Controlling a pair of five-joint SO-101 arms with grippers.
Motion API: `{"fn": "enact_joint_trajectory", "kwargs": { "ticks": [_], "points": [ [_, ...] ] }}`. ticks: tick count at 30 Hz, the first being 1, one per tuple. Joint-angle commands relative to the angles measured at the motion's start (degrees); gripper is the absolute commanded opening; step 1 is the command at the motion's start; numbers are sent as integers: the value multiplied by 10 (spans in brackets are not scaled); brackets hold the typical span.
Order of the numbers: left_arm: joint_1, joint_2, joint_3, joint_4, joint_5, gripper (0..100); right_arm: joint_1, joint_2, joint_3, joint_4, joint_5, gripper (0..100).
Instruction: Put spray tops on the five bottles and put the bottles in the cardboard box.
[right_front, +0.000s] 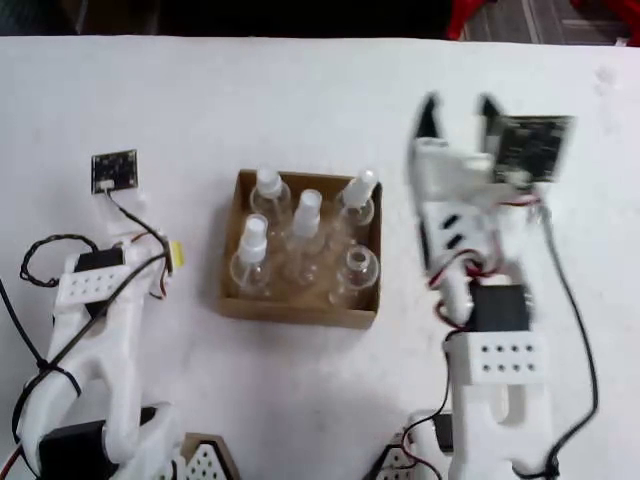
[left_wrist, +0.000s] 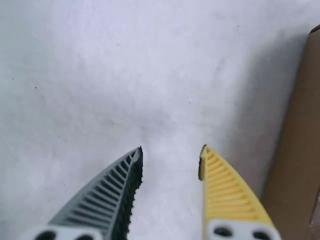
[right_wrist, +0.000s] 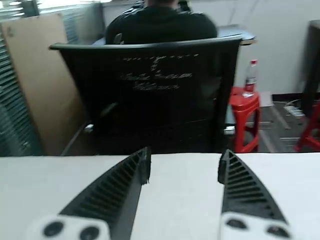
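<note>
Five bottles (right_front: 308, 215) stood inside the cardboard box (right_front: 300, 308). The left gripper (left_wrist: 170, 155) hung released just beside the box wall; the right gripper (right_wrist: 185, 160), also released (both empty), sat off its other side. A careless left swing could shove the box.

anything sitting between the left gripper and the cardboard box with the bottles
Nothing visible does. The left gripper hangs open over bare table, and the cardboard box wall is close beside it with no object in the gap. The bottles stand inside the box, behind that wall.
</note>
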Motion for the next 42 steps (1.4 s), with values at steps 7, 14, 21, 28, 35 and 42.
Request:
{"fn": "enact_joint_trajectory", "kwargs": {
  "ticks": [7, 14, 21, 28, 35, 42],
  "points": [
    [7, -6, -4, -10, -8, 177, 208, -7, 33, 4, 8, 194],
    [7, -3, -4, -10, -9, 177, 242, 58, -63, 133, 55, 193],
    [4, -2, -4, -11, -9, 178, 256, 359, -348, 337, 111, 193],
    [3, -2, 0, -29, -9, 177, 276, 677, -624, 460, 109, 193],
    [4, -2, 0, -29, -9, 177, 272, 918, -864, 513, 108, 193],
    [6, -2, 0, -28, -9, 177, 257, 1103, -1086, 562, 77, 193]
  ]
}}
